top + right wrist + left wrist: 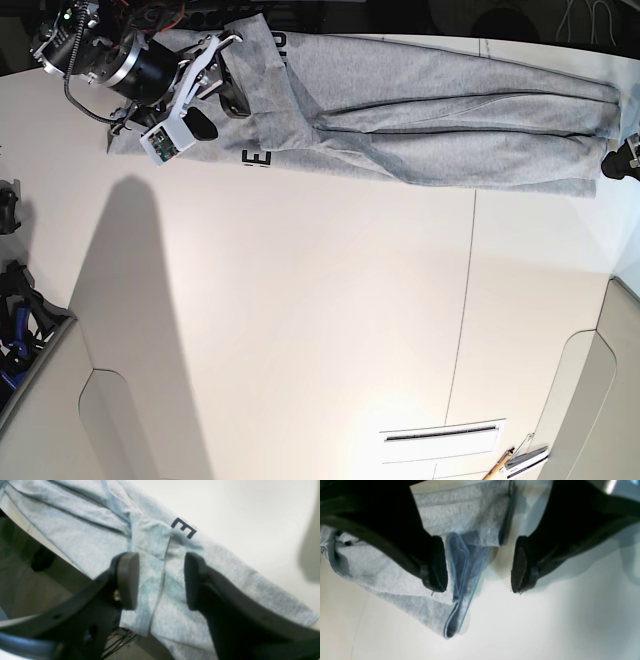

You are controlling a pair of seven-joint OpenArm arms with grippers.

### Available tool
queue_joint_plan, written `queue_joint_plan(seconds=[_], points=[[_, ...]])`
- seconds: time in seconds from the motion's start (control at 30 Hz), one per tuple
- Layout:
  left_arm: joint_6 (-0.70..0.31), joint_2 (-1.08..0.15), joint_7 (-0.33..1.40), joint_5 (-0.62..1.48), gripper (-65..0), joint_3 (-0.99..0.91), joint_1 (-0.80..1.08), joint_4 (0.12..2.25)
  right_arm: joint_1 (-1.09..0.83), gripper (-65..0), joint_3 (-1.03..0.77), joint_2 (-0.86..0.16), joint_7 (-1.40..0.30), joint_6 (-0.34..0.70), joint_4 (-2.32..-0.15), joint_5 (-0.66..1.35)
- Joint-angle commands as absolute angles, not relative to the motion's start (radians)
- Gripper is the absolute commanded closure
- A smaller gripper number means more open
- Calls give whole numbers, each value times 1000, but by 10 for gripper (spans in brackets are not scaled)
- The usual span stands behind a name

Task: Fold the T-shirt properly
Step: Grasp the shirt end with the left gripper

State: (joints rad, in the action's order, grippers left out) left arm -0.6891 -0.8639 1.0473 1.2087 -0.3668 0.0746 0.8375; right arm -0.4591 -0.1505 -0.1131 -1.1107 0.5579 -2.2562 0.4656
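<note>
1. Two grippers are by the T-shirt (420, 120), which lies long across my table's (300, 320) far edge.
2. My left gripper (480, 565) is wide, holding nothing.
3. My right gripper (161, 580) is spread over the cloth.

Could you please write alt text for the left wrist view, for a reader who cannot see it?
Two black fingers of the left gripper stand wide apart above a white table, holding nothing. A bunched grey T-shirt lies under the left one, its folded hem between them.
</note>
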Motion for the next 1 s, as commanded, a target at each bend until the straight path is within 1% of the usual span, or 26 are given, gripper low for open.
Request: queue_joint_plan(seconds=[0.0, 0.23, 0.43, 0.57, 0.8, 0.97], points=[[-698, -897, 1045, 1224, -436, -374, 69, 850, -457, -293, -154, -113, -1087, 561, -2275, 479], [-698, -904, 1174, 1293, -436, -374, 70, 850, -457, -293, -154, -113, -1088, 561, -2275, 479], [-698, -903, 1174, 1297, -436, -374, 106, 850, -457, -293, -154, -113, -1088, 561, -2275, 479], [-698, -899, 1175, 1355, -436, -374, 138, 850, -457, -293, -154, -113, -1087, 561, -2275, 479], [-698, -863, 1233, 1448, -435, -374, 139, 850, -457, -293, -154, -113, -1087, 561, -2275, 479], [-698, -837, 1240, 1454, -435, -374, 139, 850, -457, -293, -154, -113, -1087, 561, -2275, 479]])
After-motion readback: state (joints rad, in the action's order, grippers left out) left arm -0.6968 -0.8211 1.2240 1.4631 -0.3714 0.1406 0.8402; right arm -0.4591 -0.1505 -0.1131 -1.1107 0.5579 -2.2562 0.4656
